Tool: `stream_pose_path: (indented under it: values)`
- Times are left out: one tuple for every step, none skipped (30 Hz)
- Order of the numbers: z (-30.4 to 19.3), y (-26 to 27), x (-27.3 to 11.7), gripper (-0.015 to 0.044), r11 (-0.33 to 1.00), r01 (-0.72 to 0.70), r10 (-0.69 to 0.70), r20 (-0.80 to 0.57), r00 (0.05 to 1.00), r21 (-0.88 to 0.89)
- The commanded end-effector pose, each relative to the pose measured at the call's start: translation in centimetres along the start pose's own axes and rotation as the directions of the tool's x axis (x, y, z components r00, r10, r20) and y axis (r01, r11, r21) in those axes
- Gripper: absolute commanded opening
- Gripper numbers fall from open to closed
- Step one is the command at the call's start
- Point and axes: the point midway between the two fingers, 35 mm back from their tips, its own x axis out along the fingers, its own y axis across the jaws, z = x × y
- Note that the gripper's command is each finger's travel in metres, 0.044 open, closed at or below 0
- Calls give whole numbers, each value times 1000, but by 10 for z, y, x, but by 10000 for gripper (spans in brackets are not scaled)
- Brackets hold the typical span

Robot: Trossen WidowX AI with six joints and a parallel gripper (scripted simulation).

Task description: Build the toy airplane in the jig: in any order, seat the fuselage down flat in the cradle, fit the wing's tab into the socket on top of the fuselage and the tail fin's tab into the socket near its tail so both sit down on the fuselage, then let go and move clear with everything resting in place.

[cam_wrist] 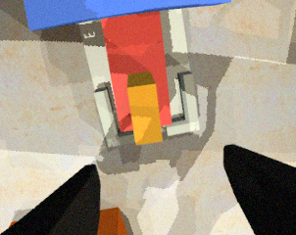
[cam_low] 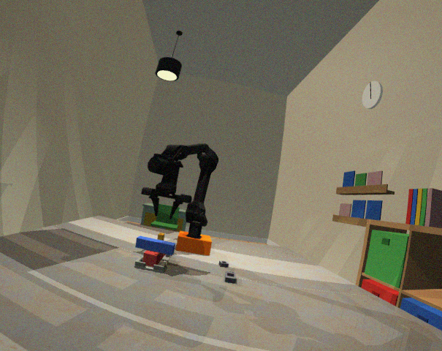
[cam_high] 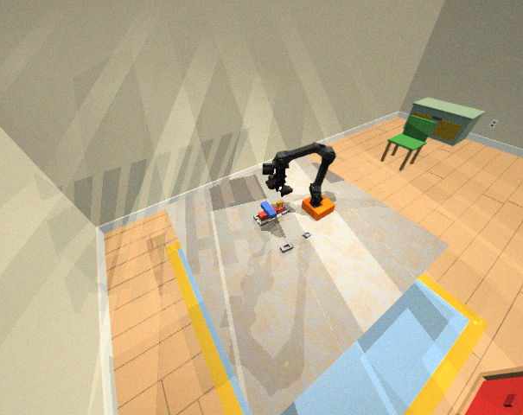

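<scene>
The red fuselage [cam_high: 263, 216] [cam_low: 151, 257] [cam_wrist: 133, 41] lies lengthwise in the pale cradle [cam_high: 259, 223] [cam_low: 139, 263] [cam_wrist: 103, 114]. The blue wing [cam_high: 268, 209] [cam_low: 155, 245] [cam_wrist: 123, 11] lies across the top of the fuselage; its tab and socket are hidden. The yellow tail fin [cam_high: 279, 204] [cam_low: 161, 236] [cam_wrist: 145, 110] stands on the fuselage near its tail end; its tab is hidden. My gripper [cam_low: 163, 218] [cam_wrist: 162, 164] is open and empty, above and beyond the tail end of the fuselage, touching none of the parts.
Two small dark holders, the larger one [cam_high: 286, 247] [cam_low: 230, 277] and the smaller one [cam_high: 307, 234] [cam_low: 223, 263], lie on the floor beside the cradle. The arm's orange base [cam_high: 317, 207] [cam_low: 193, 243] stands near the tail end of the cradle.
</scene>
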Motion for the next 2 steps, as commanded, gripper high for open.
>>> stream_pose_path:
  values:
    - [0,0,0,260,1000,-2,2,1,1000,-4]
    - [0,0,0,260,1000,-2,2,1,1000,-4]
